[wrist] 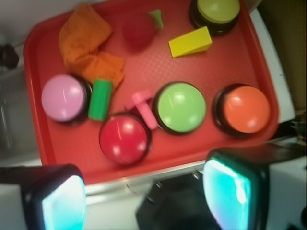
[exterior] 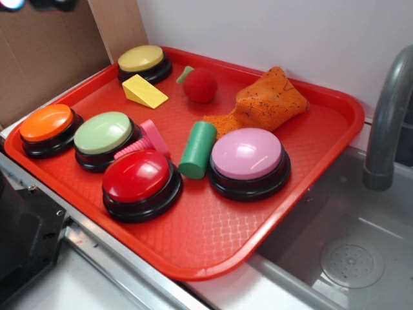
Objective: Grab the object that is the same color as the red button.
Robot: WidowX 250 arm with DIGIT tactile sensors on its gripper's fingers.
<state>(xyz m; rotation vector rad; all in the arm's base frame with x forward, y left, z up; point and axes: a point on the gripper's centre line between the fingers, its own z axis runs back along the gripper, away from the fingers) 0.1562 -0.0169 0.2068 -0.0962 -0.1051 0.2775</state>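
Wrist view blurred; the red ball (wrist: 138, 29) nearly merges with the red tray (wrist: 43, 143), its green stem at the right. End effector (wrist: 148, 194): only two pad tips visible at the bottom edge, spread wide, nothing between them, hanging over the worktop edge just off the tray's near rim. The end effector barely appears in the exterior view, at the top left corner.

Exterior view is sharper: red ball (exterior: 200, 85) lies at the tray's (exterior: 213, 245) far side, between yellow wedge (exterior: 144, 92) and orange cloth (exterior: 264, 103), apart from both. Red button (exterior: 140, 182) sits near the front rim, beside the pink ridged toy (exterior: 146, 142), partly hiding it. Grey faucet (exterior: 387, 123) cut off at right.
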